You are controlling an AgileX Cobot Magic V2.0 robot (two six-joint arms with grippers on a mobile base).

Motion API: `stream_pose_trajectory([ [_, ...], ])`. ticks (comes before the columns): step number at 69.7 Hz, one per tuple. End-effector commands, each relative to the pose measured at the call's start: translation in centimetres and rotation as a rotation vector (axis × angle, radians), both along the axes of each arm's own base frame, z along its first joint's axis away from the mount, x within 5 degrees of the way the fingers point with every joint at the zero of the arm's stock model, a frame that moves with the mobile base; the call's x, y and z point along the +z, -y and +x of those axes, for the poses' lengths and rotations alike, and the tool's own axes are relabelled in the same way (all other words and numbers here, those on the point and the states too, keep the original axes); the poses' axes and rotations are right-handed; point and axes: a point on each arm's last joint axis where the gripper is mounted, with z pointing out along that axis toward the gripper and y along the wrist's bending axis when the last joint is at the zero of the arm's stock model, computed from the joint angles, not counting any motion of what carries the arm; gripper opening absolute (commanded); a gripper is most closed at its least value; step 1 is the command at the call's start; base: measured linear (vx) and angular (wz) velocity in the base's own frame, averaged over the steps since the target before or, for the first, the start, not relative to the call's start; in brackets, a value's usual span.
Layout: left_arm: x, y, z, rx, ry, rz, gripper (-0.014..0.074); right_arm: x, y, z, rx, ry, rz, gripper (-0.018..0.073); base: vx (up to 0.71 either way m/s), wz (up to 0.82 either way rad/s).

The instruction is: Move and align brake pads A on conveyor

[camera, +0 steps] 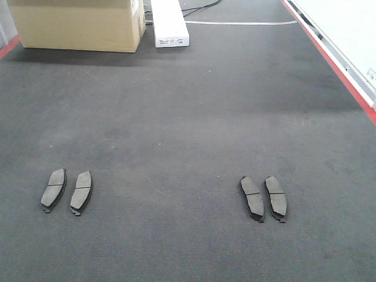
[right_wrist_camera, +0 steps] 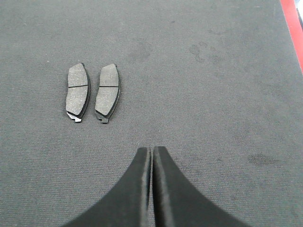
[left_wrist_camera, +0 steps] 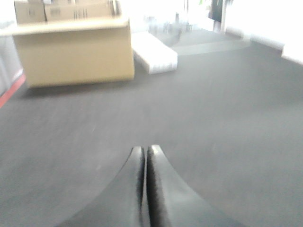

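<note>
Two grippers, both with fingers pressed together and nothing between them. Right gripper (right_wrist_camera: 151,150) hangs over bare belt in its wrist view, tips meeting in a thin seam, clear of the surface as far as I can tell. Just ahead and left of its tips lie two brake pads A, side by side, near each other but not touching, long axes running roughly away from the camera: left pad of right pair (right_wrist_camera: 77,92) and right pad of right pair (right_wrist_camera: 108,92), each with a thin groove across the middle and darker backing at the edge.

Left gripper (left_wrist_camera: 145,150) also closed tip to tip, empty, over plain belt; that wrist view is blurred, no pads visible in it.

From the front view, four pads total on the conveyor (camera: 188,117): one pair low left, outer left pad (camera: 53,189) and inner left pad (camera: 81,191), leaning slightly right at the top; the other pair low right. Pairs are well apart. Red frame edge (camera: 335,64) runs up the right side.

Far end: cardboard box (camera: 76,23) at upper left, white box (camera: 169,22) just beside it to the right.
</note>
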Motion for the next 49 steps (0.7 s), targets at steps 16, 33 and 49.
stream_pose_trajectory([
  [16,-6.3,0.0,-1.5,-0.029,0.284,-0.104,-0.0006,1.1,0.1,0.3,-0.001,0.081,-0.014,-0.0007,0.00,0.00],
  [33,-8.3,-0.3,-3.1,-0.017,0.269,-0.086,-0.0006,1.1,0.1,0.3,-0.001,0.080,-0.014,-0.0007,0.00,0.00],
  [49,-9.7,-0.6,-3.8,0.017,0.159,-0.069,-0.0006,1.1,0.2,0.3,-0.001,0.081,-0.020,-0.0007,0.00,0.00],
])
